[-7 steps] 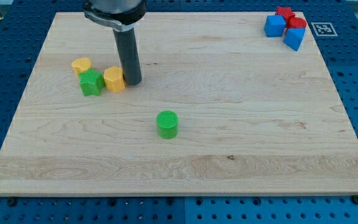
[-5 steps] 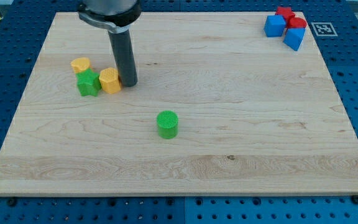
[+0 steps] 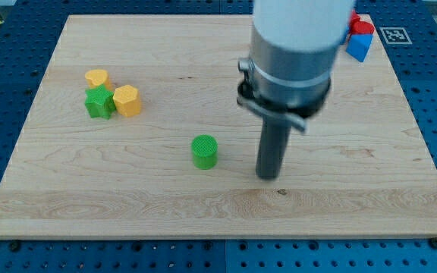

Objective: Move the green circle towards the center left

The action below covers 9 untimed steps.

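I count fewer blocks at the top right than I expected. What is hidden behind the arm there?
Beside the arm, only a red block, a blue block and parts of another red and another blue one show at the view's top right. Anything further left is covered by the arm, so I cannot tell.

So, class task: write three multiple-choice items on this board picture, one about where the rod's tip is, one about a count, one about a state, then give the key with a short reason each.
1. Where is my tip relative to the green circle?
A. to the view's right of it
B. to the view's left of it
C. on top of it

2. How many yellow blocks are on the wooden board?
A. one
B. two
C. four

3. Is my tip touching the green circle?
A. yes, pressed against it
B. no, bare board shows between them
C. it cannot be seen

Key: 1 A, the rod stands right of the circle. 2 B, the upper yellow block and the yellow block beside the green star. 3 B, a clear gap separates them.
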### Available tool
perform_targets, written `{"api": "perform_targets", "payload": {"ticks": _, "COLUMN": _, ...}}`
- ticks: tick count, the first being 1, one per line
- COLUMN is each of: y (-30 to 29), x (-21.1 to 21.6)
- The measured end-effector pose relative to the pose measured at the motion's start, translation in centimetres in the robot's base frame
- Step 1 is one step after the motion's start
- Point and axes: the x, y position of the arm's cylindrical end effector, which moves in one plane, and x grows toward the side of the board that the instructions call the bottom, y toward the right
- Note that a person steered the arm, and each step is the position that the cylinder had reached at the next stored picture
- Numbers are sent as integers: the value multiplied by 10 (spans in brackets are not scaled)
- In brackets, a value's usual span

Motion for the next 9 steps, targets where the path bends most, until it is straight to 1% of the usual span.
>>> {"api": "perform_targets", "payload": {"ticks": 1, "y": -17, "x": 23}}
{"api": "perform_targets", "payload": {"ticks": 2, "y": -39, "x": 23}}
{"api": "perform_targets", "payload": {"ticks": 4, "y": -40, "x": 12}}
{"api": "perform_targets", "payload": {"ticks": 5, "y": -40, "x": -15}}
{"api": "perform_targets", "payload": {"ticks": 6, "y": -62, "x": -33}}
{"api": "perform_targets", "payload": {"ticks": 7, "y": -109, "x": -37}}
{"api": "perform_targets", "payload": {"ticks": 9, "y": -149, "x": -79}}
